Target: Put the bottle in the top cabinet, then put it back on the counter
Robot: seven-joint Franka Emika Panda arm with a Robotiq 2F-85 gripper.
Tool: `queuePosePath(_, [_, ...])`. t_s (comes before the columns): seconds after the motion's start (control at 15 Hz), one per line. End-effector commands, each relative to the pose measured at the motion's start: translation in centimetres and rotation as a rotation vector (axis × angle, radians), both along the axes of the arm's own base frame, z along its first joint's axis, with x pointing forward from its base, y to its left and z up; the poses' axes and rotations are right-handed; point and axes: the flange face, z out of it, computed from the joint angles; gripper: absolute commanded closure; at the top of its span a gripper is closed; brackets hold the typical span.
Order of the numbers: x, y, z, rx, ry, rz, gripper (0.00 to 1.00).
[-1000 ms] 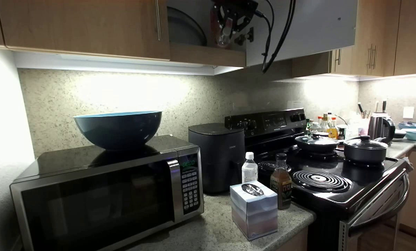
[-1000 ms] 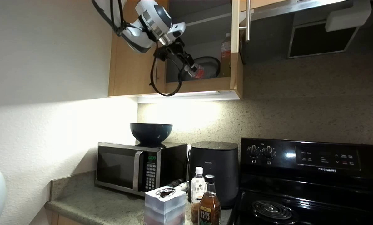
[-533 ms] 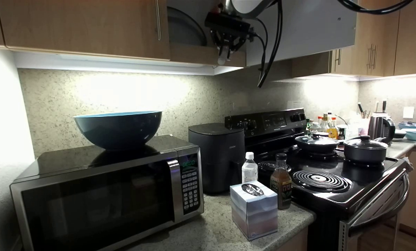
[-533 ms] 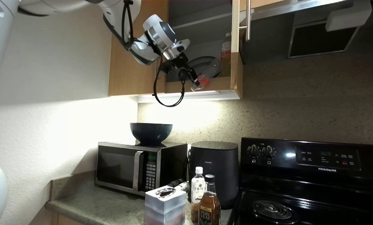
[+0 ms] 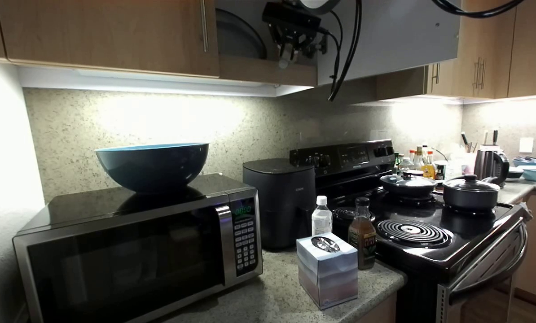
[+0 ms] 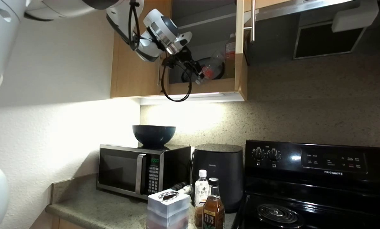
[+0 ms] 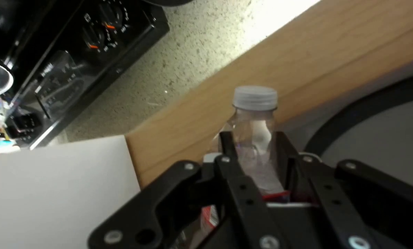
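The bottle point(image 6: 213, 65), clear with a red band and pale cap, is held tilted at the open front of the top cabinet point(image 6: 206, 87). Its cap points down and out, its base up toward the inside; how far in the base reaches I cannot tell. My gripper point(image 6: 201, 74) is shut around its body. In the wrist view, the fingers point(image 7: 256, 138) lie on both sides of the bottle point(image 7: 253, 152), cap beyond the tips. An exterior view also shows the bottle point(image 5: 286, 56) below my gripper point(image 5: 290, 42). The counter point(image 6: 123, 206) is well below.
The cabinet holds a dark round pan or lid point(image 5: 241, 36) and a tall red-labelled bottle point(image 6: 230, 54). Its open door point(image 5: 389, 40) hangs beside my arm. On the counter stand a microwave point(image 6: 120, 168), air fryer point(image 6: 218, 178), tissue box point(image 6: 167, 210), white-capped bottle point(image 6: 202, 189) and tea bottle point(image 6: 213, 210).
The bottle and gripper first dipped to the cabinet's bottom edge, then rose again. The bottle's base has swung upward, its cap now lower. More of the arm has come into view.
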Motion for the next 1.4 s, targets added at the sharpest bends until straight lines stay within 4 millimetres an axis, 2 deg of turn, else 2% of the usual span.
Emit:
queuePosePath(0.0, [-2.1, 2.5, 4.6, -0.101, -0.074, 0.149, 0.89])
queuePosePath(0.13, [-2.8, 4.1, 6.5, -0.095, -0.085, 0.270, 0.89])
queuePosePath(0.27, [-2.3, 4.8, 7.0, -0.134, -0.078, 0.371, 0.89])
queuePosePath(0.47, [-0.3, 4.6, 6.0, -0.160, -0.047, 0.441, 0.89])
queuePosePath(0.87, [4.9, 2.2, 1.6, -0.125, -0.022, 0.508, 0.89])
queuePosePath(1.2, [6.6, 0.6, 1.0, -0.143, -0.045, 0.502, 0.89])
queuePosePath(1.27, [6.7, 0.5, 1.0, -0.143, -0.043, 0.501, 0.44])
queuePosePath(1.33, [6.8, 0.4, 1.1, -0.142, -0.042, 0.500, 0.43])
